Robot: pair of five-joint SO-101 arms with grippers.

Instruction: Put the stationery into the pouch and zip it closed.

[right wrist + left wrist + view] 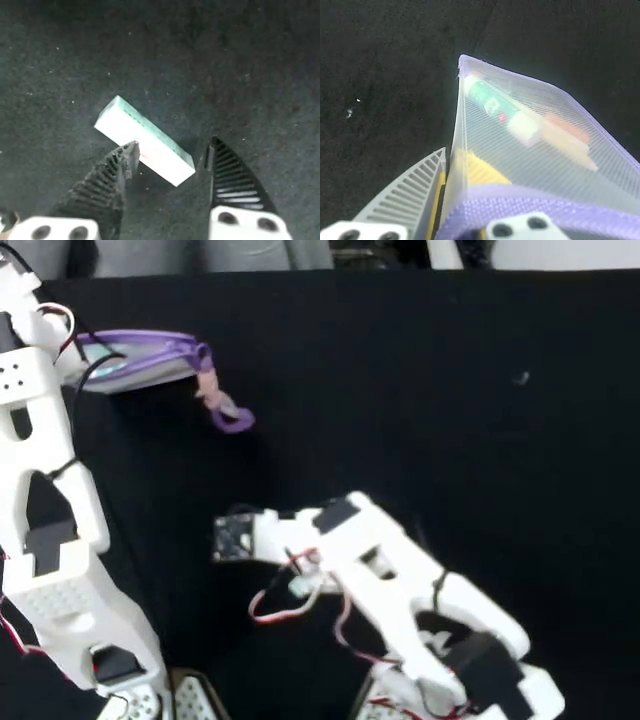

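Partly between the tips of the part-open right gripper [173, 146] — a green-edged eraser [145, 140]; left gripper [449, 175] tight on the pouch [535, 160].

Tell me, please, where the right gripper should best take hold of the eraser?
Grip the eraser across its short width at mid-length, coming straight down. It lies flat, a long straight-sided block, slantwise under the open right gripper.
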